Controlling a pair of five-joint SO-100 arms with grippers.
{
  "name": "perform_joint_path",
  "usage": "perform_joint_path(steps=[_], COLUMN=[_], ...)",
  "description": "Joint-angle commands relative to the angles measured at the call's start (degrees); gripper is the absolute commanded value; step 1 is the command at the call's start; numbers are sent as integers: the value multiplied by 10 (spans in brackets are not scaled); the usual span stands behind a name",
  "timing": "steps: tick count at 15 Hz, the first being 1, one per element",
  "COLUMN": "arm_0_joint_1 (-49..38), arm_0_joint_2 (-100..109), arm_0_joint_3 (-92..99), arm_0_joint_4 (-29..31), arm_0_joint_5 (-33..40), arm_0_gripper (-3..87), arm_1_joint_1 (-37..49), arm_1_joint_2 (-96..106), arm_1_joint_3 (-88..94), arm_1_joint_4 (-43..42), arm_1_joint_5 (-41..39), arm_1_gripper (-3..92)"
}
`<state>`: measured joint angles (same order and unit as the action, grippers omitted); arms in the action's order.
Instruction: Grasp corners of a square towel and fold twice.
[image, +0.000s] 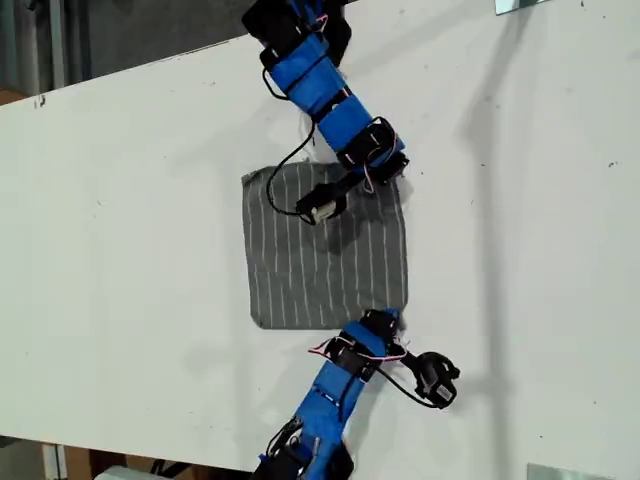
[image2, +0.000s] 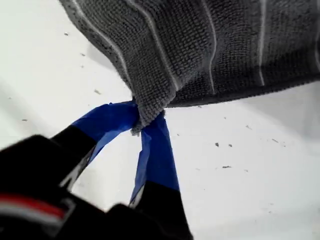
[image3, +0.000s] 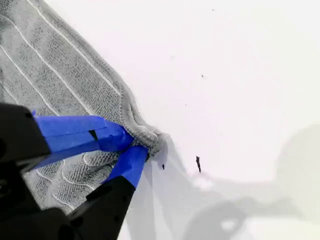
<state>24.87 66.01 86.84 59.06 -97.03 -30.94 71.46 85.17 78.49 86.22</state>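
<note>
The grey pinstriped towel (image: 320, 260) lies spread on the white table (image: 120, 250). My first gripper (image: 388, 320), on the arm entering from the exterior view's bottom, is shut on the towel's near right corner (image2: 147, 112), which looks slightly raised off the table. My second gripper (image: 398, 172), on the arm from the exterior view's top, is shut on the far right corner (image3: 152, 142). In the second wrist view its blue fingers (image3: 115, 137) pinch that bunched corner low on the table. The two corners on the exterior view's left lie flat and free.
The table's far edge runs diagonally across the exterior view's upper left. A metal piece (image: 520, 5) shows at that view's top right and another (image: 570, 472) at its bottom right. The second arm's wrist camera (image: 320, 207) hangs over the towel.
</note>
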Motion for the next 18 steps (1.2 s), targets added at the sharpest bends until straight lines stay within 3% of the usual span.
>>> perform_joint_path(steps=[1, 6, 10, 14, 18], arm_0_joint_1=[-15, -143, -314, -506, -626], arm_0_joint_2=[24, 89, 206, 242, 178], arm_0_joint_3=[-156, -266, -210, -119, -108], arm_0_joint_4=[128, 263, 329, 313, 269], arm_0_joint_5=[82, 257, 343, 428, 483], arm_0_gripper=[0, 0, 0, 0, 0], arm_1_joint_1=[6, 140, 336, 512, 631], arm_1_joint_2=[69, 167, 262, 260, 178], arm_1_joint_3=[-71, -62, -24, -18, -8], arm_1_joint_4=[69, 81, 75, 47, -19], arm_1_joint_5=[-4, -127, -256, -346, -355], arm_1_gripper=[-1, -1, -1, -1, -1])
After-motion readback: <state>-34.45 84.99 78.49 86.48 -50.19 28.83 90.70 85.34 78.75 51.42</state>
